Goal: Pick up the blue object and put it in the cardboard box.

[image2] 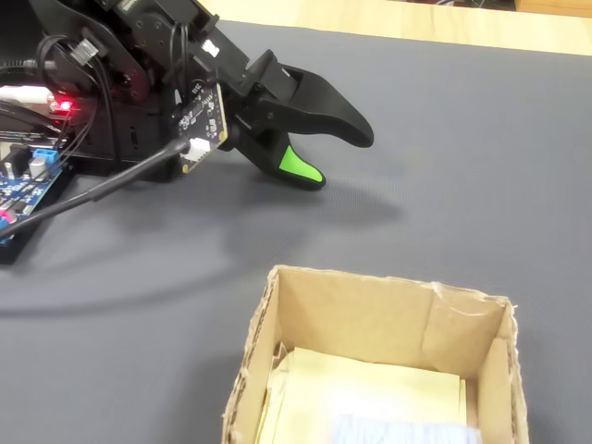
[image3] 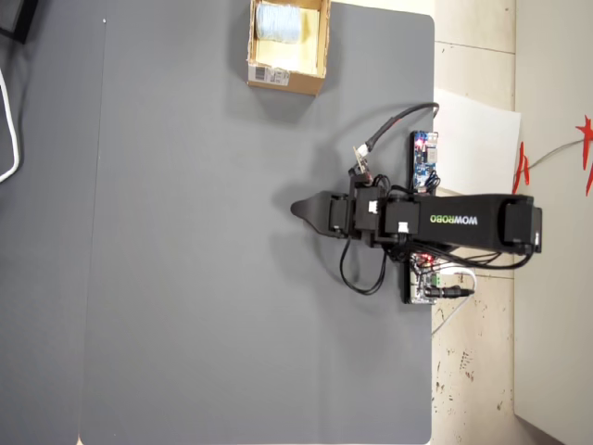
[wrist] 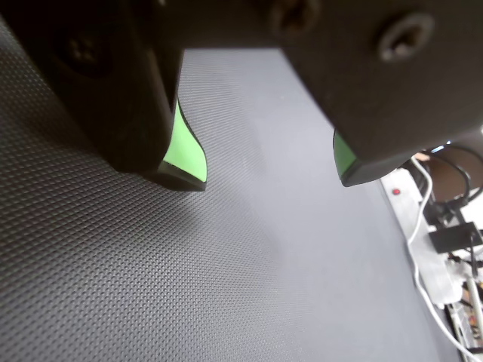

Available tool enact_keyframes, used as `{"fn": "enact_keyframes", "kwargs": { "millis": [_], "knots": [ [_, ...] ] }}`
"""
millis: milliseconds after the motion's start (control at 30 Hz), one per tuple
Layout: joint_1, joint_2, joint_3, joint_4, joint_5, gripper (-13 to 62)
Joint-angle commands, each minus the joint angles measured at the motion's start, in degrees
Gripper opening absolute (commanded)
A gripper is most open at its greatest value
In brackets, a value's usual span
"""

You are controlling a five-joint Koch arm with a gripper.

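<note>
The lower edge of the fixed view is cutting off the cardboard box point(image2: 370, 314), so only a sliver of the blue object point(image2: 398, 433) is showing inside it. In the overhead view the blue object point(image3: 278, 20) is reading as a small pale blur, too small for detail. The wrist view's top edge is cropping the gripper point(wrist: 272, 177), leaving only its lower jaw ends showing.

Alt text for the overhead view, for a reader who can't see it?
A black robot arm reaches left over a dark grey mat, its gripper empty. At top centre, the cardboard box holds the blue object. Circuit boards and cables sit by the arm's base.
</note>
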Motion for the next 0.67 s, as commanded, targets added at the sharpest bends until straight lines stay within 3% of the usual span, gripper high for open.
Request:
{"fn": "enact_keyframes", "kwargs": {
  "millis": [0,633],
  "knots": [
    [0.4,4.9,2.3,6.1,0.4,33.6],
    [1.1,4.7,2.3,6.2,0.3,33.7]
  ]
}}
